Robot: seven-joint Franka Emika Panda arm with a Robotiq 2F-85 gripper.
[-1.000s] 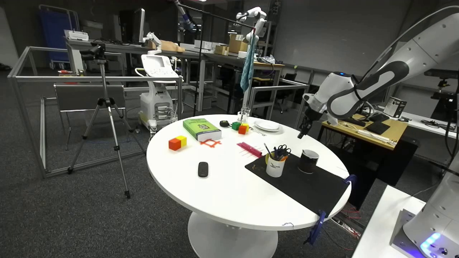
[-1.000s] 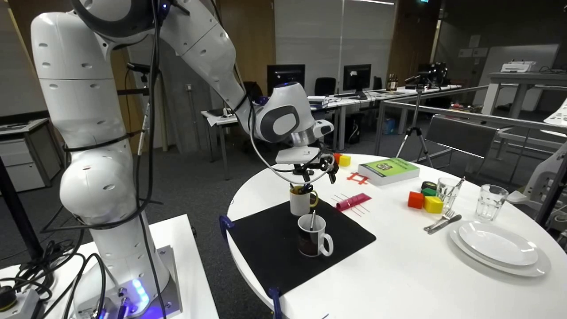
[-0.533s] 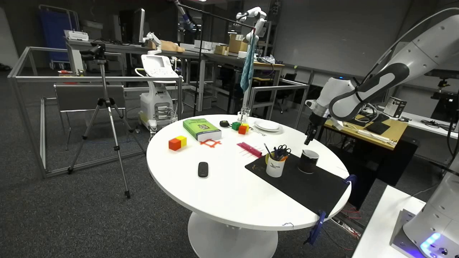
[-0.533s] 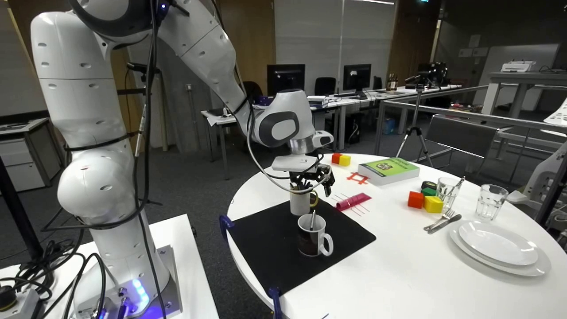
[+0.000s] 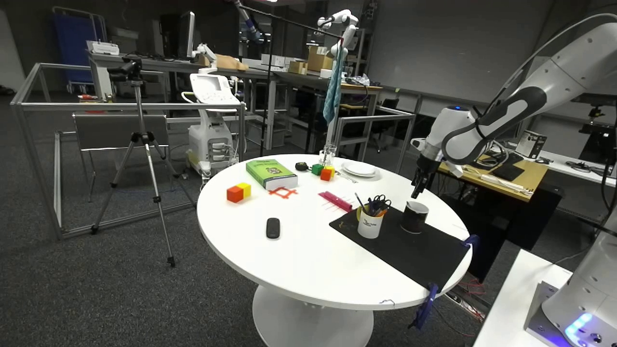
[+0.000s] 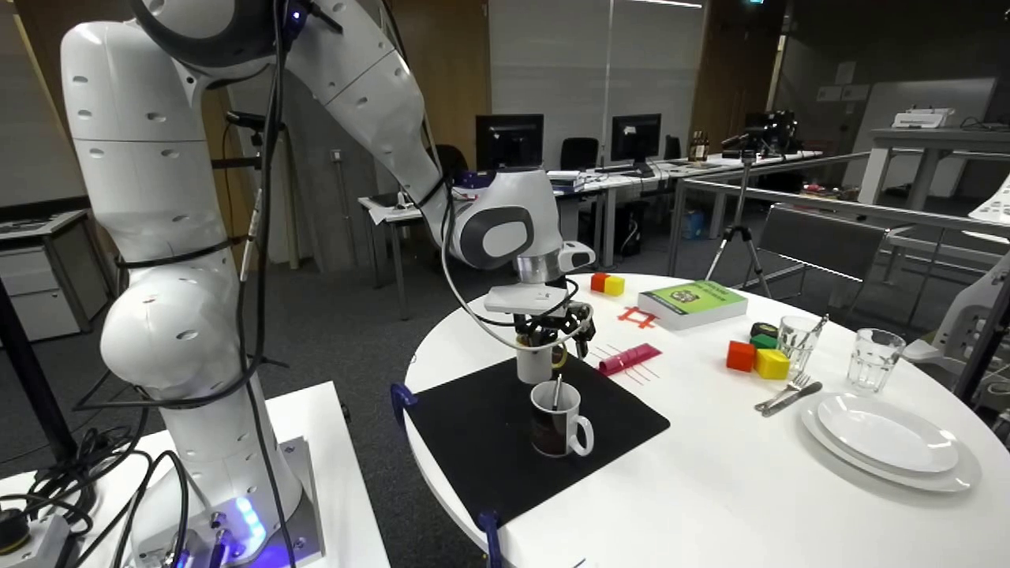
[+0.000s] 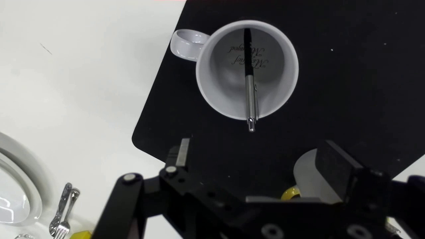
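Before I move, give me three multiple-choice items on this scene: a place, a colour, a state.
1. Where is the silver-and-black pen?
A. On the plates
B. Among the cubes
C. In the white-handled mug

2. What colour is the cover of the book?
A. Green
B. Red
C. Blue

3. How does the gripper stand?
A. Shut on the pen
B. Open, holding nothing
C. Shut on nothing

1 C: the wrist view shows it leaning inside.
2 A: green shows in both exterior views.
3 B: the wrist view shows jaws apart, gripping nothing.
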